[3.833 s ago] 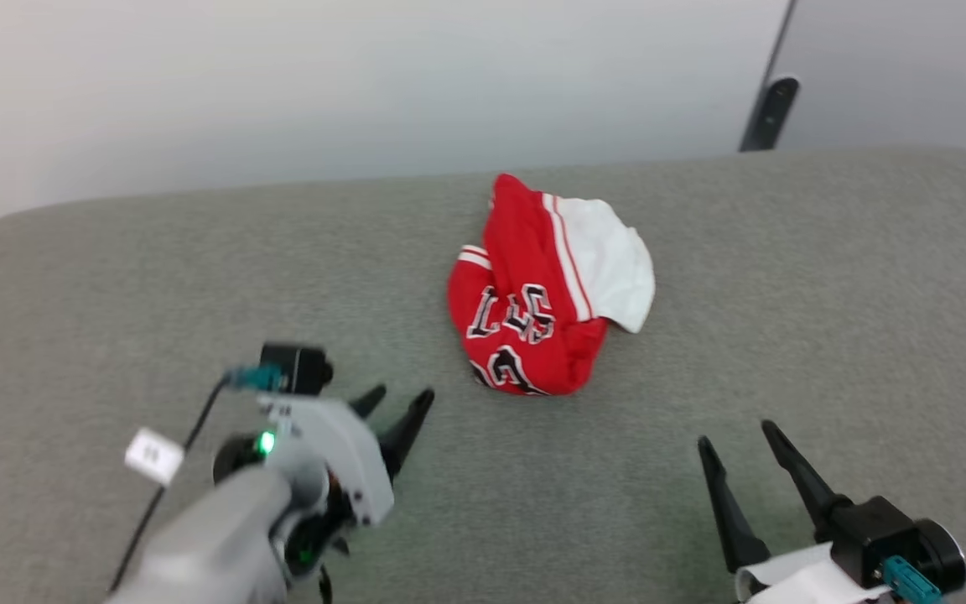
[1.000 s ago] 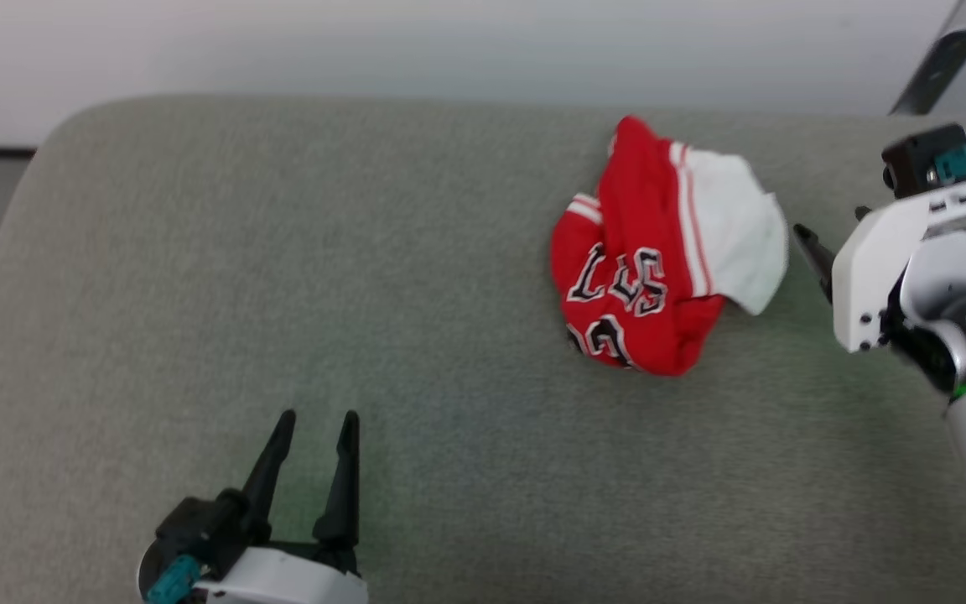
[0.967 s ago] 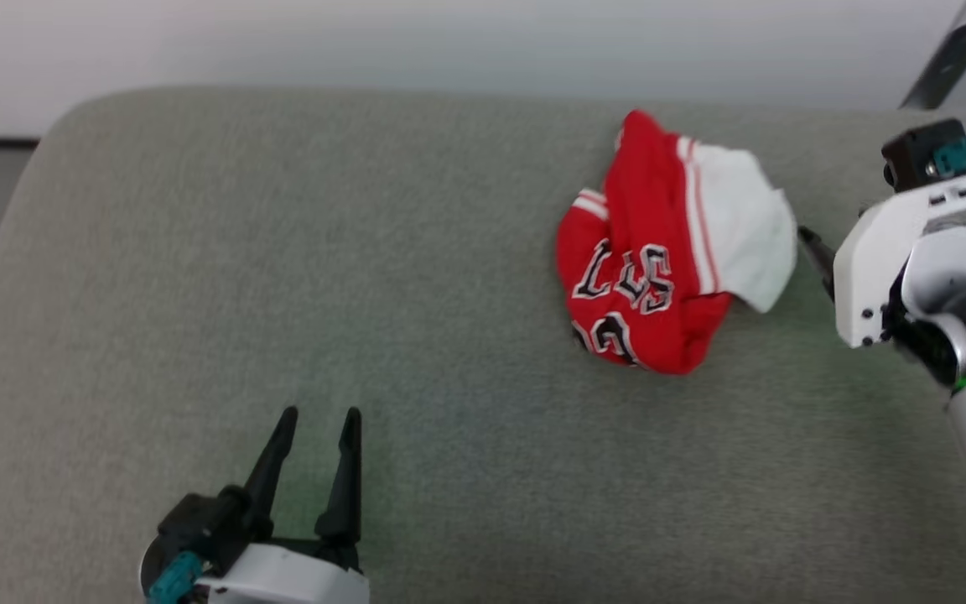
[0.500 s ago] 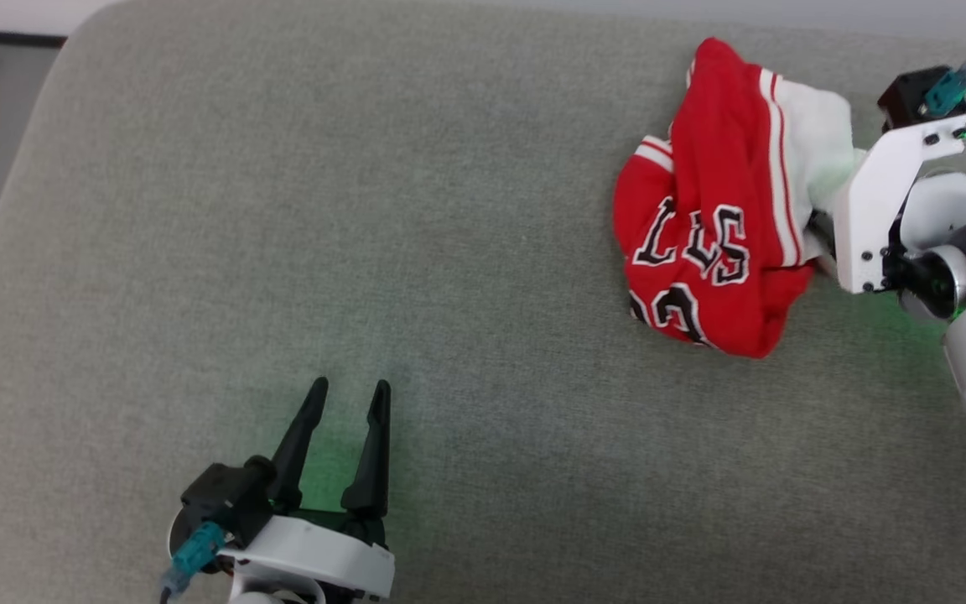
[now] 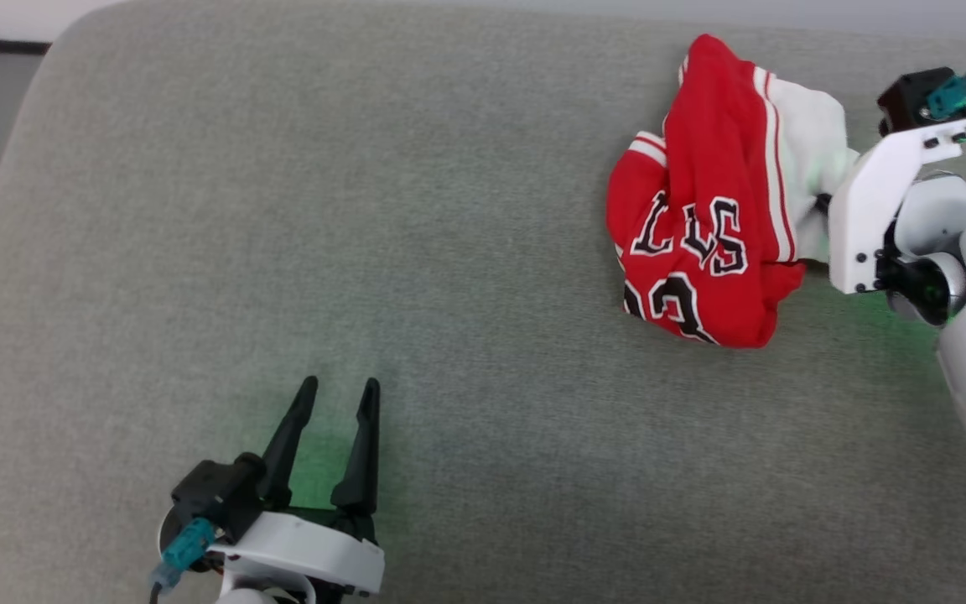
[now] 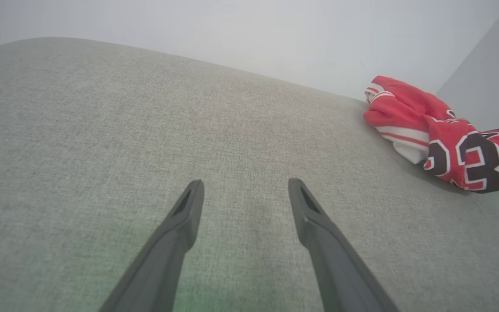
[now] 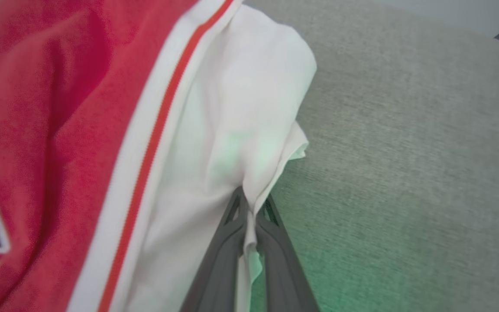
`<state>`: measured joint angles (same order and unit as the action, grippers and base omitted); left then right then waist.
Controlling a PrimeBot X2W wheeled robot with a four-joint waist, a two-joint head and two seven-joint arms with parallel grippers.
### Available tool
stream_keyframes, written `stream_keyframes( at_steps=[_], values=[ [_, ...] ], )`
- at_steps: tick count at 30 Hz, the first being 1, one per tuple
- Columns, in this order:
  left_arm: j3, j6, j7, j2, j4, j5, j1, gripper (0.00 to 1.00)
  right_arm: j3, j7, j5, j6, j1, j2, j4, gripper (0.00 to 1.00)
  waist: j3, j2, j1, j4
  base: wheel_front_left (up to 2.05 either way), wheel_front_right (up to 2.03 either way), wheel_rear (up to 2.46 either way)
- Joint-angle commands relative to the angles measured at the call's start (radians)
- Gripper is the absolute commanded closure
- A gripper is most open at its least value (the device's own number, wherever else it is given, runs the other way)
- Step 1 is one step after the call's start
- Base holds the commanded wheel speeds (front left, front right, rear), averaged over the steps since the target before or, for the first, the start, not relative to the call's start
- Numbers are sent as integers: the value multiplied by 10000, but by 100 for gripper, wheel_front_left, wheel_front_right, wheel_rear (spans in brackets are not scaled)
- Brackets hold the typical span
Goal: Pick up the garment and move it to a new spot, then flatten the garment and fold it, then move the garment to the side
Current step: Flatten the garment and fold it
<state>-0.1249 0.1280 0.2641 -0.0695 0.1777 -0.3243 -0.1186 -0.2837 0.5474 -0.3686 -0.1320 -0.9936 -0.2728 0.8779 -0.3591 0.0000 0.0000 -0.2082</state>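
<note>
A wide grey-green fabric surface (image 5: 282,210) carries everything. The garment (image 5: 701,243), a red jersey with black white-edged lettering, lies bunched in a heap at the far right of that surface, near its back edge.

The right pincer (image 7: 253,203) is clenched on a thin fold at the edge of the white sleeve end (image 7: 232,130); the cloth puckers where the two dark fingers meet. The left pincer (image 5: 339,386) hovers low over bare fabric at the near left, spread wide and holding nothing, well apart from the garment.

Risks, as a judgement: the bite takes only a sliver of sleeve edge, so the cloth may slide out once the heap's weight hangs from it. Lifted by one sleeve, the jersey would likely unroll and trail, dragging along the surface or twisting, which makes flattening harder. A pull toward the back edge could tip it off.
</note>
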Motion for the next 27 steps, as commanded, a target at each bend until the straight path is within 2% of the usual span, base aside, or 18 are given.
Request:
stream_keyframes(
  at_steps=[1, 6, 11, 15, 19, 22, 27],
  values=[
    [45, 44, 3, -61, 7, 18, 11, 0, 67, -87, -68, 24, 239, -218, 63, 100, 130, 0, 0, 175, 0, 0, 0],
    [110, 42, 2, -158, -22, 65, 101, 0, 532, -594, -315, 21, 256, -475, -339, 100, 247, 0, 0, 468, 0, 0, 0],
    [166, 36, 3, -195, -53, 99, 104, 0, 1566, -1036, -730, 21, 640, -822, -902, 100, 273, 0, 0, 664, 0, 0, 0],
    [146, 36, 2, -210, -47, 130, 142, 0, 2432, -1088, -871, 20, 1246, -1146, -1258, 100, 231, 0, 0, 756, 0, 0, 0],
    [118, 37, 3, -239, -15, 118, 109, 0, 3094, -924, -496, 21, 1988, -1381, -1327, 100, 153, 0, 0, 793, 0, 0, 0],
    [76, 37, 3, -237, 22, 139, 33, 0, 3588, -1023, -37, 21, 2369, -1381, -1228, 100, 95, 0, 0, 802, 0, 0, 0],
    [37, 37, 3, -303, 88, 124, -107, 0, 4299, -1086, 515, 21, 2625, -980, -1218, 100, 107, 0, 0, 800, 0, 0, 0]
  ],
)
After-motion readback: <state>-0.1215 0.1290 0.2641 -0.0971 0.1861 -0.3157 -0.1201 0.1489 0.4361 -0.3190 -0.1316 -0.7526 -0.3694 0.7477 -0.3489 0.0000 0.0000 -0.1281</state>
